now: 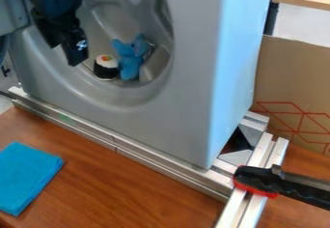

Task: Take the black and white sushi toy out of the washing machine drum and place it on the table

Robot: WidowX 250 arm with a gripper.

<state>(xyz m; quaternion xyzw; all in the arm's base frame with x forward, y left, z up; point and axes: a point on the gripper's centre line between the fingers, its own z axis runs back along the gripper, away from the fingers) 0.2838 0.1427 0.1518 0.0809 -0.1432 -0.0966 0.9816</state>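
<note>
Well, the black gripper [77, 59] hangs down at the left of the round opening [132, 93], bearing a white mark too small to read, and I can't tell whether its claw is apart or together; two toys sit low inside the opening, one sushi roll [105, 68] nearest the gripper, one blue plush [130, 62], with one blue cloth [27, 175] below left

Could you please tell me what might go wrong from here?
The gripper hangs close to the round opening's rim in the grey housing, so a sideways move might scrape it. The sushi toy sits right beside the blue plush toy, so moving one could nudge the other, or a grasp might catch both.
</note>
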